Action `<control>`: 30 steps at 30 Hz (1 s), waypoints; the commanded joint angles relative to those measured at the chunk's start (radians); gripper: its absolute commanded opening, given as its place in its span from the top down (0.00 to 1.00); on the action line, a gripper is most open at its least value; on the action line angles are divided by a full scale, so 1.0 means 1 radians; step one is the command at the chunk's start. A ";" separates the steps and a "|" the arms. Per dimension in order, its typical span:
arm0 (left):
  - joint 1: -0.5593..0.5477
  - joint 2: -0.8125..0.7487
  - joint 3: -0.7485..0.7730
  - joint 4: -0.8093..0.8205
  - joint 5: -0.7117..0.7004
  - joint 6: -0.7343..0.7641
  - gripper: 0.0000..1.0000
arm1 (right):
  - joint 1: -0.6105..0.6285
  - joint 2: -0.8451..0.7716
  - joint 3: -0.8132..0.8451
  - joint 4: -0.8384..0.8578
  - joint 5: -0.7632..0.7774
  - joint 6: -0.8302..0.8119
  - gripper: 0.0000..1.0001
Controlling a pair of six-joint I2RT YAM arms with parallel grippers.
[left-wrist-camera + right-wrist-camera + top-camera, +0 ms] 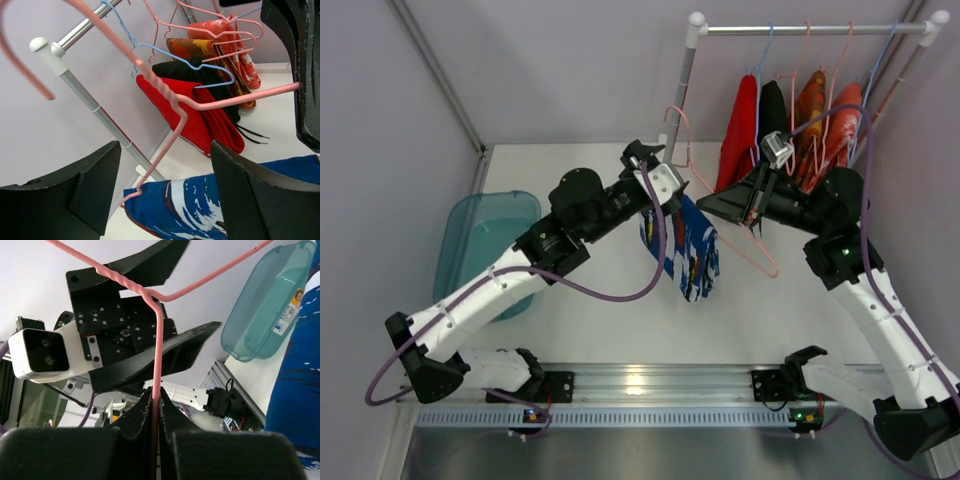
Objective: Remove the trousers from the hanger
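Observation:
The pink hanger [765,260] is held off the rail, in the air over the table's middle. My right gripper [712,205] is shut on its wire; the right wrist view shows the wire [157,340] pinched between the closed jaws [156,402]. The blue patterned trousers [685,245] hang from the hanger's left end. My left gripper [668,203] is open at their top. In the left wrist view its gripper [165,200] has spread jaws that frame the trousers [200,210] and the hanger corner [170,140]. Whether the fingers touch the cloth I cannot tell.
A clothes rail [810,30] on a white post [682,100] stands at the back right. It holds red [740,130], black and orange garments [812,110] on blue and pink hangers. A teal bin [485,245] sits at the left. The aluminium base rail [650,385] runs along the front.

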 commanded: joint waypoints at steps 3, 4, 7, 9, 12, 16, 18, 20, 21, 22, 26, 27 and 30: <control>-0.003 0.031 0.060 0.071 0.047 0.023 0.35 | 0.042 -0.027 0.084 0.252 0.001 -0.026 1.00; -0.003 0.037 0.069 0.071 0.044 0.026 0.40 | 0.048 -0.030 0.074 0.244 0.001 -0.029 1.00; -0.003 0.051 0.084 0.064 0.052 0.048 0.75 | 0.060 -0.041 0.052 0.215 -0.001 -0.044 1.00; -0.003 0.051 0.090 0.050 0.078 0.072 1.00 | 0.068 -0.047 0.036 0.212 -0.006 -0.046 1.00; -0.003 0.014 0.044 0.047 0.181 0.135 1.00 | 0.092 -0.045 0.010 0.188 0.001 -0.057 0.95; -0.003 -0.024 0.014 0.004 0.319 0.180 1.00 | 0.149 -0.021 -0.008 0.177 -0.013 -0.073 0.86; -0.003 -0.026 0.020 -0.030 0.348 0.180 1.00 | 0.170 -0.004 -0.008 0.177 -0.029 -0.077 0.83; -0.003 -0.033 0.020 -0.039 0.368 0.190 1.00 | 0.184 0.010 -0.013 0.174 -0.047 -0.083 0.82; -0.001 -0.036 0.014 -0.036 0.374 0.194 1.00 | 0.198 0.013 -0.015 0.172 -0.055 -0.080 0.82; -0.003 -0.043 0.014 -0.038 0.382 0.212 1.00 | 0.203 0.016 -0.019 0.172 -0.068 -0.080 0.82; -0.003 -0.061 0.000 -0.073 0.452 0.285 1.00 | 0.214 0.036 -0.028 0.174 -0.091 -0.063 0.81; -0.003 -0.064 -0.003 -0.072 0.458 0.293 1.00 | 0.215 0.042 -0.028 0.174 -0.095 -0.058 0.83; -0.003 -0.072 -0.009 -0.078 0.468 0.336 1.00 | 0.217 0.048 -0.031 0.178 -0.107 -0.049 0.85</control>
